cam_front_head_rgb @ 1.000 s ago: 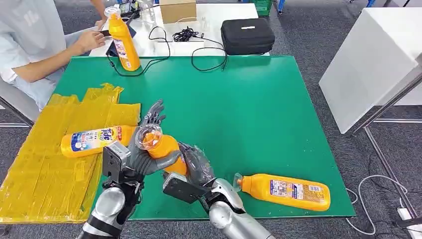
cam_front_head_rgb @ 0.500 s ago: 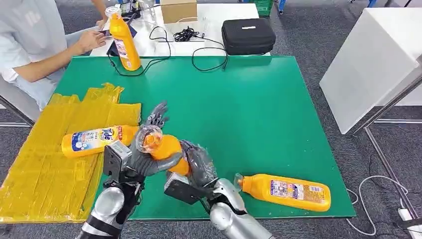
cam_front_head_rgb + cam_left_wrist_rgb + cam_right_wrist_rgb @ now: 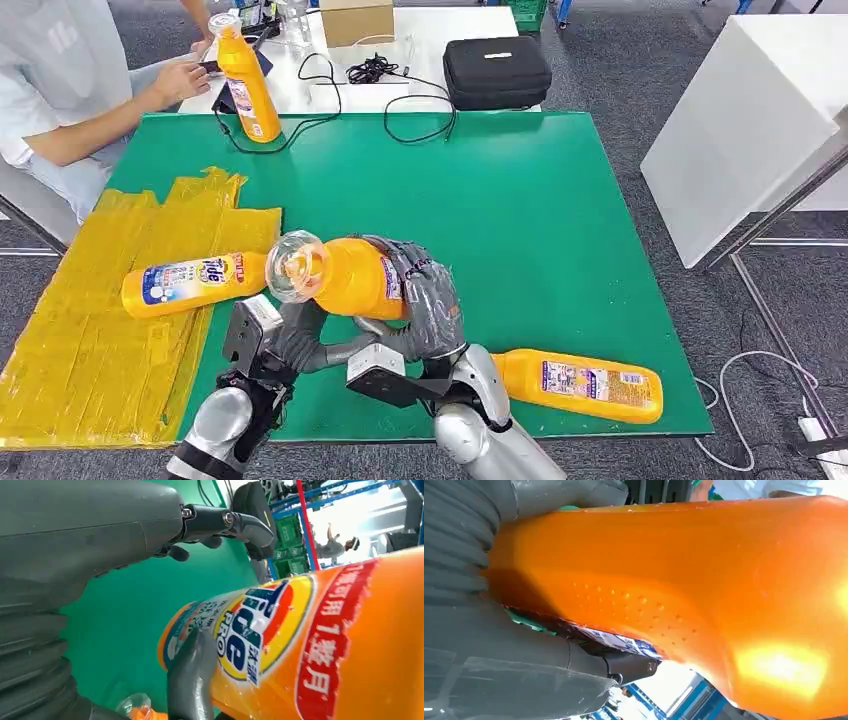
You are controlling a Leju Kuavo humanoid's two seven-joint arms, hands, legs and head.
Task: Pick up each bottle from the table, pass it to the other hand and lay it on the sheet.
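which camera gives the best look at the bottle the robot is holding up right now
The head view: it shows the held bottle's clear cap and upper body, its base end hidden in the right hand. The left wrist view shows part of its label; the right wrist view, plain orange side.

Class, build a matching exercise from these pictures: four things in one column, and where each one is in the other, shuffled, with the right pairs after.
Things
1. bottle in the hands
2. labelled bottle
3. capped bottle
4. black case

Places
A. standing upright at the green mat's far edge
B. lying on the yellow sheet
C. on the white table beyond the mat
D. held above the mat by the right hand

Pairs: 1-D, 2-B, 3-A, 4-C
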